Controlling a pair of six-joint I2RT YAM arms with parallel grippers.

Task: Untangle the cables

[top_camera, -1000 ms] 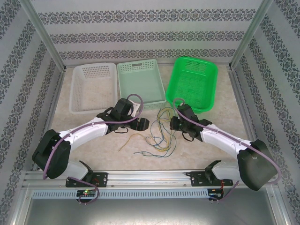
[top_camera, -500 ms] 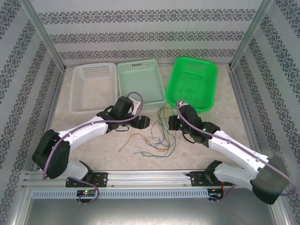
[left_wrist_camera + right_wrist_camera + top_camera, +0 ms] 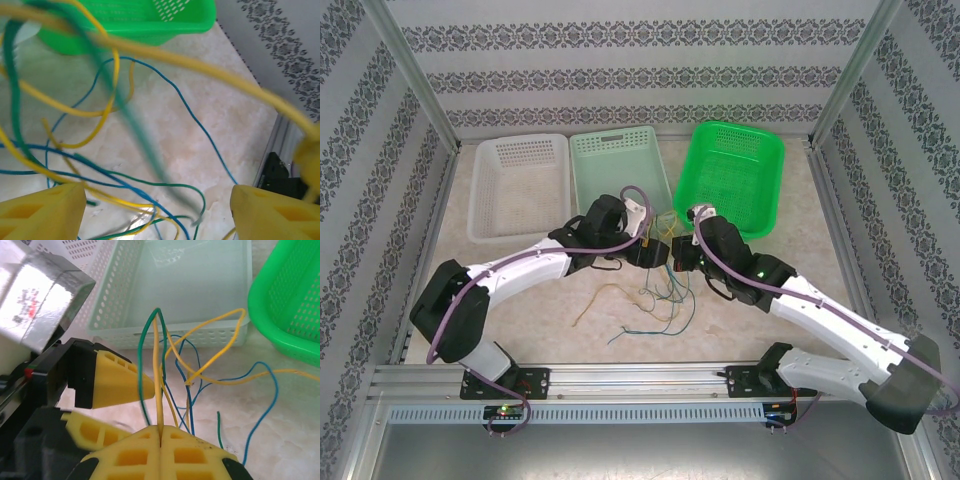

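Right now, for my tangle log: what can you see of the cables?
The cables are thin, flexible yellow, blue and green wires, looped through one another on the pale table. The shut right gripper pinches a yellow strand that stands upright; the open left gripper faces the loops.

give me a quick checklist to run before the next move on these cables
1. Right gripper holding a strand: ok, it is shut on the yellow cable that rises from between its fingers.
2. Left gripper ready to grasp: ok, jaws open.
3. One strand alone in front of the left gripper: cannot tell, since yellow strands, a blue cable and a green cable cross there at unclear depths.
4. Cables separated: not ok, they cross one another on the table.
5. Room between the two grippers: cannot tell, they sit very close together in the top view.
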